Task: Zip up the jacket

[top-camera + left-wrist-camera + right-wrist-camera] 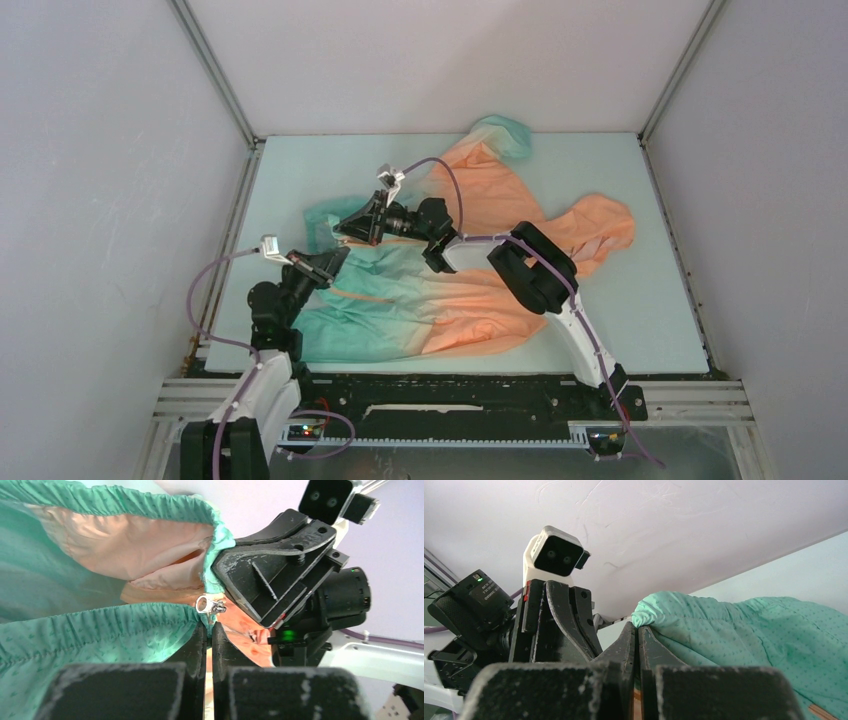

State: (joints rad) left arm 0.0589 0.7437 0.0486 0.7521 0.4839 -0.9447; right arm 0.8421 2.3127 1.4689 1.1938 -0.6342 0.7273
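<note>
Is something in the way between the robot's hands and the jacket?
No, nothing visible. The left gripper and right gripper both have their jaws shut on the teal hem of the jacket, one on each side of the open front, with the silver zip piece between them.

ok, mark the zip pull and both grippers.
zip pull (206, 603), left wrist view, its silver ring.
left gripper (210, 630), left wrist view, between fingertips pinching the jacket (100, 630) hem.
right gripper (636, 631), right wrist view, between fingertips pinching the jacket hem.

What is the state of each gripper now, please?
Left gripper: closed, pinching the jacket at its teal hem.
Right gripper: closed, also pinching the jacket's teal hem.
</note>
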